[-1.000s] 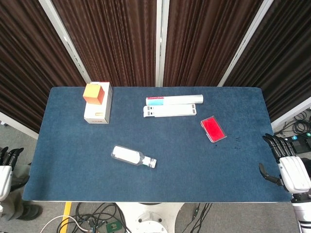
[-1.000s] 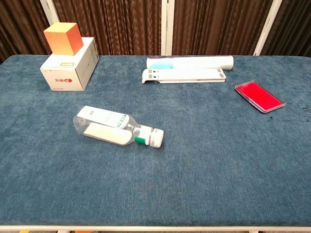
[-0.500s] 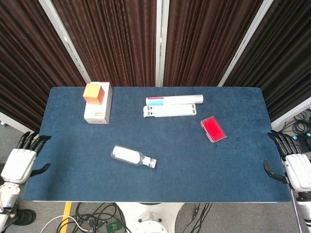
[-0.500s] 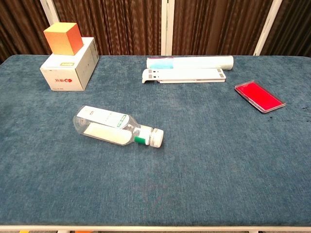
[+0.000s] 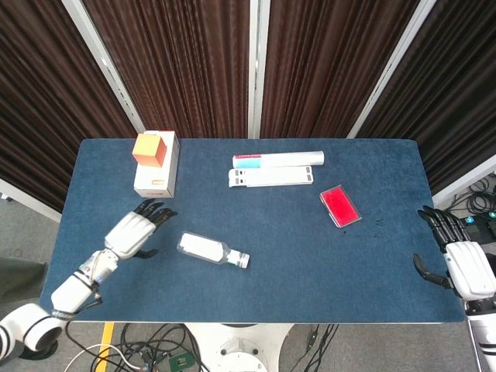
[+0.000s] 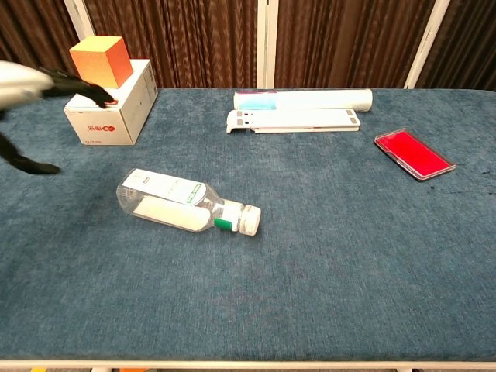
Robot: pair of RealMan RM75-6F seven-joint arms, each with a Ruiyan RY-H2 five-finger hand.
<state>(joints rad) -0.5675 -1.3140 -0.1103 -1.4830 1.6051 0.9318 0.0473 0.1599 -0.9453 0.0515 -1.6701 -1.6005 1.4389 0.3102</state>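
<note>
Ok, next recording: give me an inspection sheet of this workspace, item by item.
Surface: table covered in blue cloth.
Job's things: clear bottle with a white cap, lying on its side, nearest the left hand.
Clutter: white box with an orange cube on top; white tube beside a flat white strip; red flat case.
Hands: left hand over the table left of the bottle, fingers apart, holding nothing; right hand off the table's right edge, fingers apart, holding nothing.
Cables: loose cables on the floor below the near edge.
Surroundings: dark curtains behind.
</note>
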